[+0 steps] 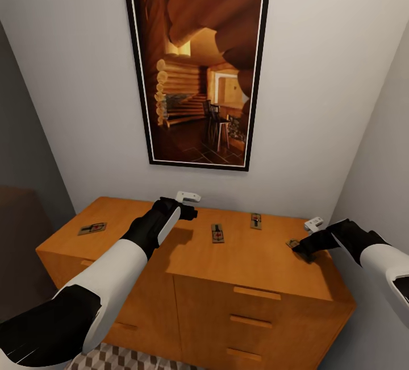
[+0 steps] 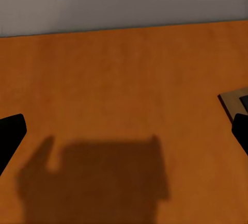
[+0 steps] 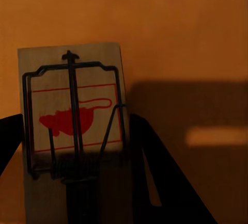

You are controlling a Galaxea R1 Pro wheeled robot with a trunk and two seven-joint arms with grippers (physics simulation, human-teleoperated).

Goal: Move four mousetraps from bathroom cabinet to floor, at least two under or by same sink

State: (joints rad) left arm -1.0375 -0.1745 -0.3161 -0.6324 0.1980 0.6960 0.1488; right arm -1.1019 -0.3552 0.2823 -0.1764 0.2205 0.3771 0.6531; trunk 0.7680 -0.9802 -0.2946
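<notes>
Grey walls are closing in around a wide orange-brown cabinet (image 1: 244,267) whose flat top is carrying four mousetraps, with a dark-framed picture (image 1: 199,69) of a log interior hanging above it. One mousetrap (image 1: 92,228) is lying near the top's left end, well apart from the others; a second (image 1: 217,233) and a third (image 1: 256,221) are sitting near the middle, close to each other but not touching. The fourth mousetrap (image 3: 75,131) is lying at the right end, mostly hidden in the head view behind the right gripper (image 1: 300,246); the right wrist view is showing it plainly, a tan board with dark wire and a red mouse shape, sitting between the two dark fingers (image 3: 155,172), its near end lost in shadow. Those jaws are standing apart on either side of the board, and whether they are touching it is hard to tell. The left gripper (image 1: 189,211) is hovering over the cabinet top near the back wall, its jaws spread wide, with a cut-off corner of a trap at the edge of its wrist view. A sliver of patterned bathroom floor (image 1: 113,358) is showing below the drawers.
</notes>
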